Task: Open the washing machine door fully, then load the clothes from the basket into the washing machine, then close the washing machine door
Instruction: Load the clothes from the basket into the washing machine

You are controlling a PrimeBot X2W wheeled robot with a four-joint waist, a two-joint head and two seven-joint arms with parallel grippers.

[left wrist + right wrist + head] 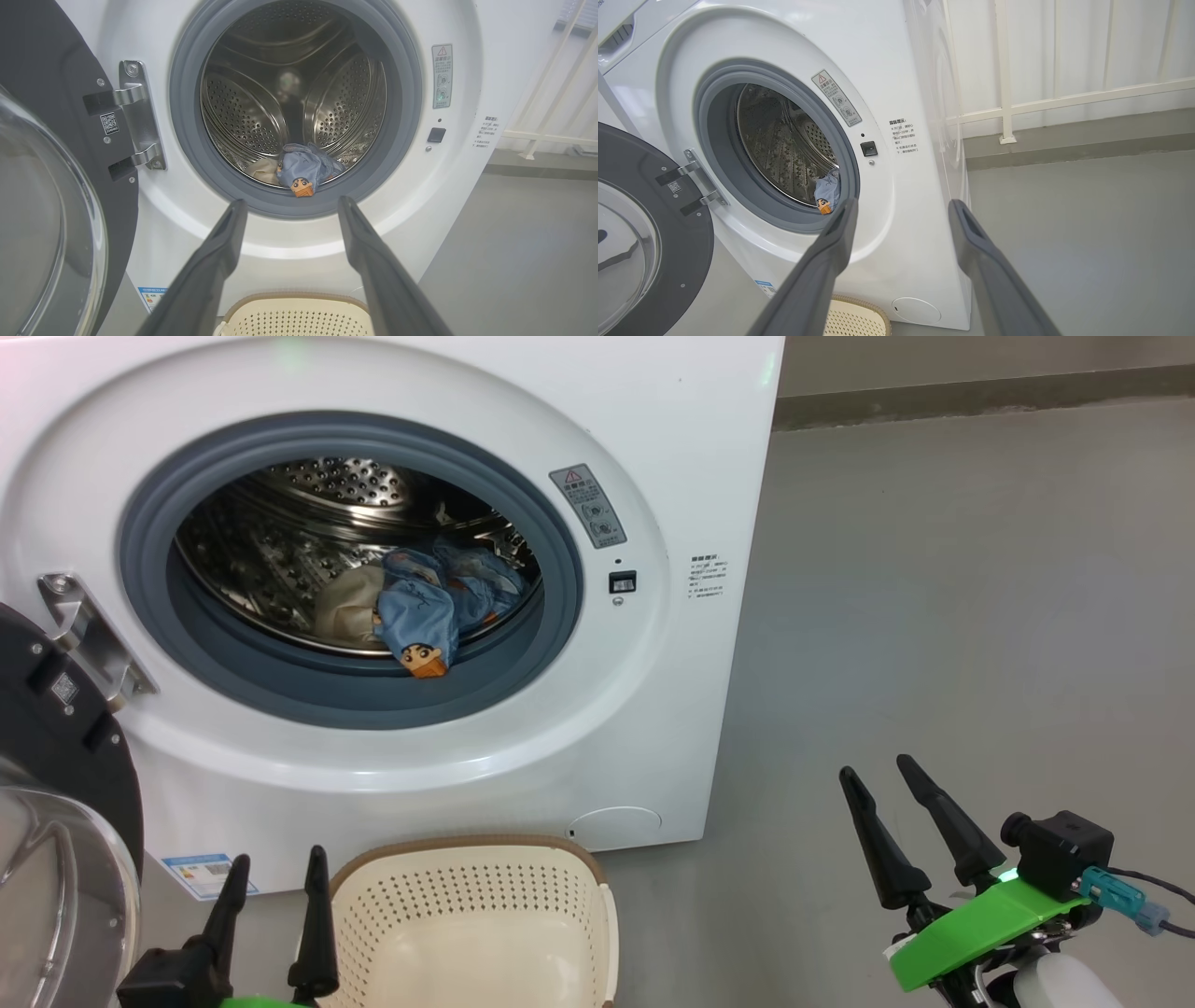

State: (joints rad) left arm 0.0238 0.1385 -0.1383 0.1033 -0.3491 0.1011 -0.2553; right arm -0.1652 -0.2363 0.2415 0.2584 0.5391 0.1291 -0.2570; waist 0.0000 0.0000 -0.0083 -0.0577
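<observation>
With the clothes (pixel 420 607) lying in the drum of the washing machine (pixel 653 476) and the basket (pixel 467 843) apparently empty, closing the door looks like the step left. The door (pixel 70 775) hangs wide open on its hinge, just left of the left end effector (pixel 278 873), so that arm is nearer. The right end effector (pixel 876 770) is well off to the right. Both have fingers apart, holding nothing. One door, one basket, at least two garments.
</observation>
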